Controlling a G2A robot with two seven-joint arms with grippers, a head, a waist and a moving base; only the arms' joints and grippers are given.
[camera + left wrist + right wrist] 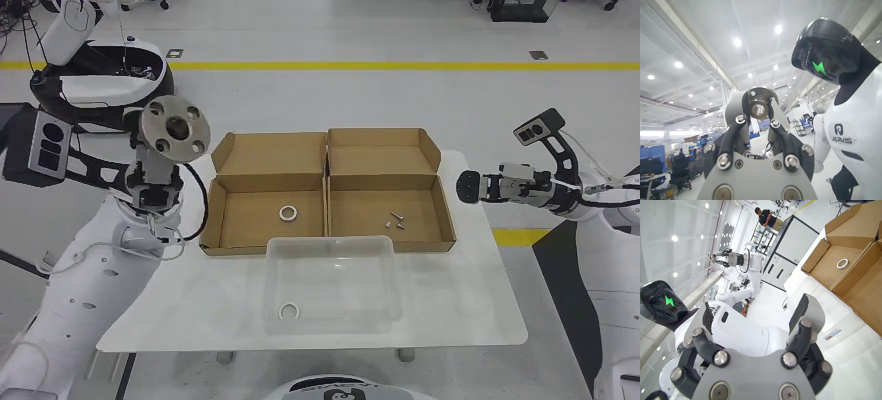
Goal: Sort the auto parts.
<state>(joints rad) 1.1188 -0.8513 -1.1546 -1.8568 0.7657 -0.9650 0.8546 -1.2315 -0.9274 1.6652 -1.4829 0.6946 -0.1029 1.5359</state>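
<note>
Sitting nearest the robot on the white table (480,300) was a clear plastic tray (390,300), with a small ring (289,311) lying in its near left corner. Just behind the tray, two open cardboard boxes stood side by side with their lids folded back. The left box (245,225) held a second ring (288,213), which lay flat near the middle of its floor. The right box (425,205) held three small bolt-like pieces close together.

Out past the table's left edge, level with the boxes, the left gripper (757,108) was raised high and pointed upward. Its fingers were clamped on the hub of a round metal flange (762,92), one finger on each side. The flange's drilled face was turned up toward the top camera.

Off the table's right edge, also level with the boxes, the right gripper (755,309) hung in the air. Its fingers were spread wide apart with nothing between them, and it pointed in toward the table.
</note>
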